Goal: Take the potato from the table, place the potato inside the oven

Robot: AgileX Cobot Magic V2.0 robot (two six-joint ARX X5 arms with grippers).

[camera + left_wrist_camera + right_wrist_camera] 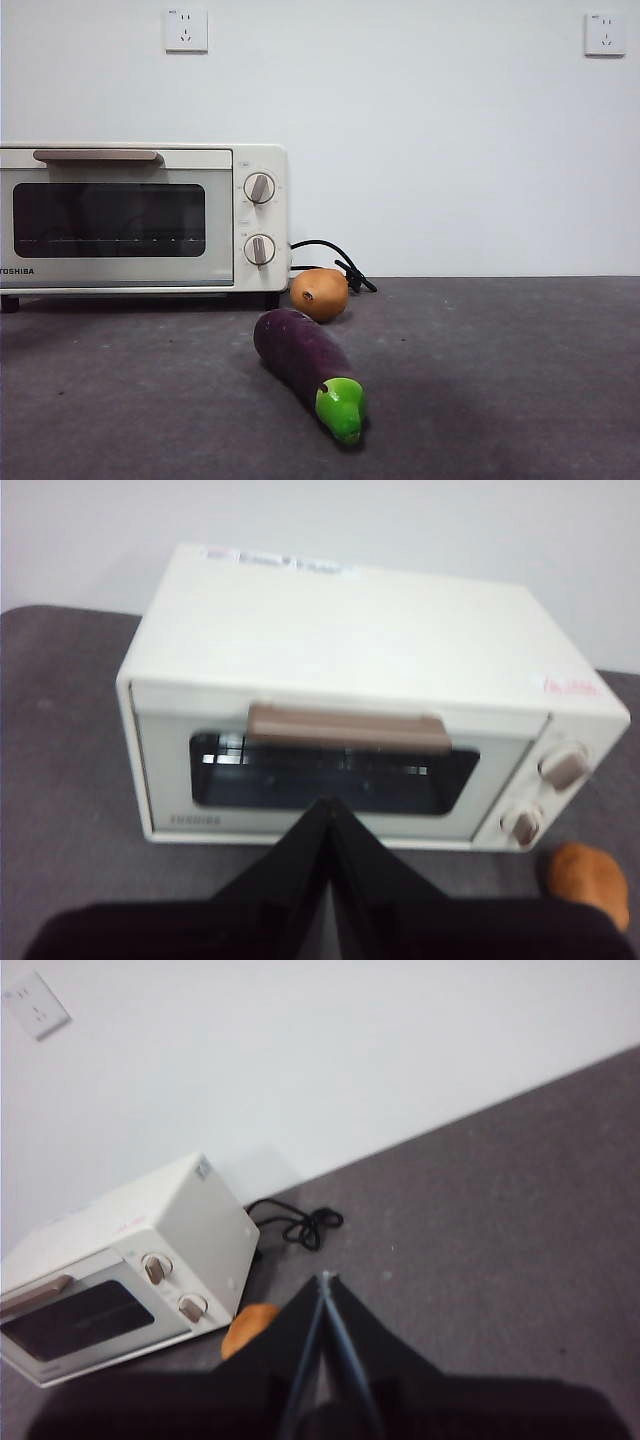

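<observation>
Two grippers, both clenched on nothing: left gripper (328, 808) hangs above the table (520, 380) facing the Toshiba toaster oven (140, 215), right gripper (324, 1282) is up over bare table off to the oven's knob side. Oven door closed. Potato (319, 294) sits on the table just beside the oven's knob-side corner, near the black cord (335, 262). Eggplant (305, 365) lies in front of the potato.

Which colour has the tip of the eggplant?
Bright green tip on the purple eggplant, clearest in the front view.
</observation>
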